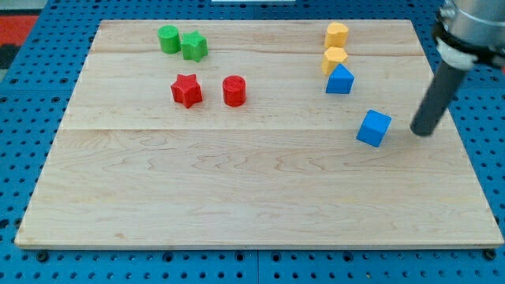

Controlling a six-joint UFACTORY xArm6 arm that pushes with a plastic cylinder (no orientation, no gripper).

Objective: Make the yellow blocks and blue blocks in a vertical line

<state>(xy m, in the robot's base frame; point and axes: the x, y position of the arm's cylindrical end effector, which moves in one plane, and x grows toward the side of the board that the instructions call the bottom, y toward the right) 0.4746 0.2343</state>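
Arm: it came in from the view's upper right corner, a grey housing at the top edge with a straight dark rod slanting down and a little to the view's left.
My tip [424, 131]: it rested on the desk near the right edge, just beside the blue cube on that cube's right, with a narrow strip of wood showing between the two.
Claw: there was none on this arm, only the rod, so nothing stood apart, together or clamped.
Desk [237, 205]: a pale wooden board lying on a blue perforated base.
Upper yellow block [337, 35]: it sat near the board's top edge, right of centre; its exact shape was hard to make out.
Lower yellow block [334, 59]: it sat directly below the first yellow one, close to it.
Blue triangular block [339, 80]: it touched or nearly touched the lower yellow block from below, so these three formed a short column.
Blue cube [374, 128]: it lay lower and off to the view's right of that column, tilted on the board.
Green cylinder [168, 39] and green star [194, 46]: they sat side by side at the upper left.
Red star [187, 90] and red cylinder [234, 91]: they sat below the green pair, a small gap between them.
Containers: none stood on the desk.
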